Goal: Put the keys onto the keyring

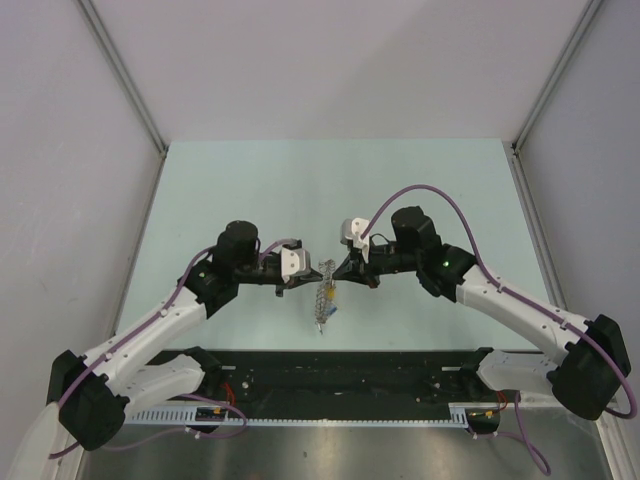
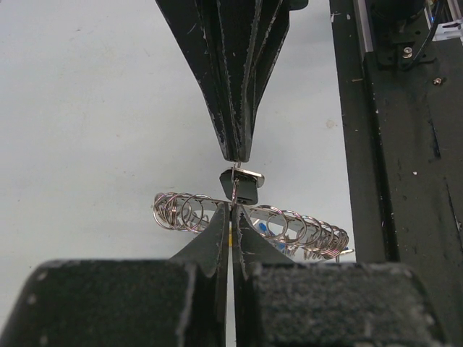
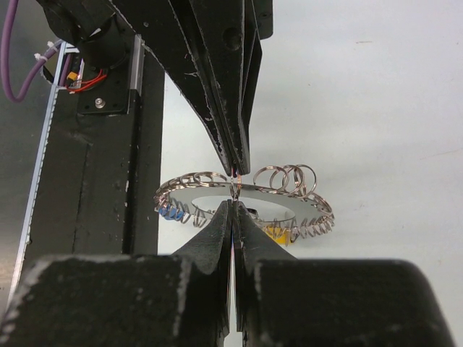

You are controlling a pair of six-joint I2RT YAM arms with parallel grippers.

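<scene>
The keyring [image 1: 321, 296] is a flat grey disc edged with many small wire loops, held above the table between both grippers. My left gripper [image 2: 231, 208] is shut on one small loop at the disc's rim [image 2: 289, 217]. My right gripper [image 3: 233, 206] is shut on a black-headed key [image 3: 250, 212] at the same part of the keyring's rim. The black key [image 2: 246, 189] also shows in the left wrist view under the right gripper's tips. A blue key [image 3: 170, 213] and a yellow key [image 3: 278, 233] hang from the loops. The grippers' tips [image 1: 312, 283] [image 1: 338, 276] nearly touch.
The pale green table top [image 1: 330, 190] lies under the ring. A black rail [image 1: 340, 372] with the arm bases runs along the near edge. Grey walls [image 1: 70, 150] stand on both sides.
</scene>
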